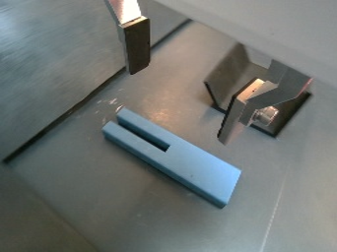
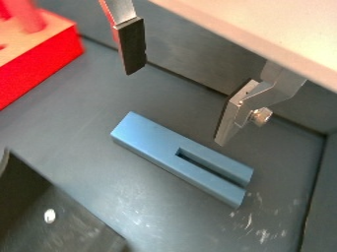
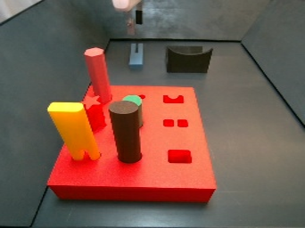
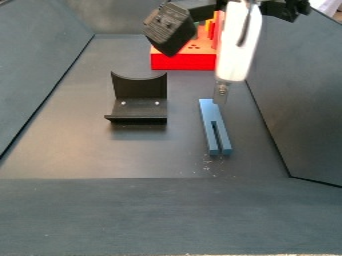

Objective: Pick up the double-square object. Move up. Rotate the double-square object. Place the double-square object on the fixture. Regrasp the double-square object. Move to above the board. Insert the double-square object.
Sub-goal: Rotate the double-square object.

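Note:
The double-square object (image 1: pixel 171 157) is a slate-blue slotted peg lying flat on the dark floor; it shows in both wrist views (image 2: pixel 178 157) and both side views (image 3: pixel 137 55) (image 4: pixel 215 125). My gripper (image 1: pixel 188 84) (image 2: pixel 182 81) hangs open and empty above it, one finger (image 1: pixel 136 44) toward each end, not touching. In the side views the gripper (image 4: pixel 222 88) (image 3: pixel 135 15) is over the peg's middle. The fixture (image 1: pixel 263 84) (image 4: pixel 136 98) (image 3: pixel 187 59) stands beside the peg. The red board (image 3: pixel 131 178) (image 2: pixel 33 59) (image 4: pixel 187 58) lies beyond the peg's end.
On the board stand a yellow two-legged peg (image 3: pixel 74 132), a dark brown cylinder (image 3: pixel 124 132) and a red hexagonal peg (image 3: pixel 98 76). Sloped dark walls (image 4: pixel 287 110) enclose the floor close to the blue peg.

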Controlling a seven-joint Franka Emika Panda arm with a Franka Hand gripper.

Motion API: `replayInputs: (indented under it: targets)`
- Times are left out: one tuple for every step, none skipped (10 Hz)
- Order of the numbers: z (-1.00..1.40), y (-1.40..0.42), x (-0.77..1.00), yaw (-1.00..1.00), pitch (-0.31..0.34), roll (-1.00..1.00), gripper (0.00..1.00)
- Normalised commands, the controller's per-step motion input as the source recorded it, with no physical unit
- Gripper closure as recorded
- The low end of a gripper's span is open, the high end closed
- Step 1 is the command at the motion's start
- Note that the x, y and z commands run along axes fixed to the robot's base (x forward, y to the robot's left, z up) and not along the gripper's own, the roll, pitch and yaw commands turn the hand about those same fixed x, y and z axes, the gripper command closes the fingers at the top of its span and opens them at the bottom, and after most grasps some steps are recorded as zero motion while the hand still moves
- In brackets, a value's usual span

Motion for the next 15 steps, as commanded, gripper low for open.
replayInputs:
  targets:
    - [-0.04, 0.00, 0.02, 1.00, 0.001, 0.00, 0.00]
    - [-0.04, 0.00, 0.02, 1.00, 0.002, 0.00, 0.00]
    - [-0.04, 0.00, 0.02, 1.00, 0.002, 0.00, 0.00]
    - [-0.04, 0.00, 0.02, 1.00, 0.002, 0.00, 0.00]
    - [-0.04, 0.00, 0.02, 1.00, 0.002, 0.00, 0.00]
    - [-0.04, 0.00, 0.02, 1.00, 0.002, 0.00, 0.00]
    - [-0.04, 0.00, 0.02, 1.00, 0.002, 0.00, 0.00]
    - [-0.04, 0.00, 0.02, 1.00, 0.002, 0.00, 0.00]
    - [-0.04, 0.00, 0.02, 1.00, 0.002, 0.00, 0.00]
    - [-0.04, 0.00, 0.02, 1.00, 0.002, 0.00, 0.00]
    - [-0.04, 0.00, 0.02, 1.00, 0.002, 0.00, 0.00]
    - [-0.04, 0.00, 0.02, 1.00, 0.002, 0.00, 0.00]
    - [-0.04, 0.00, 0.02, 1.00, 0.003, 0.00, 0.00]
    - [-0.04, 0.00, 0.02, 1.00, 0.003, 0.00, 0.00]
    - [-0.04, 0.00, 0.02, 1.00, 0.003, 0.00, 0.00]
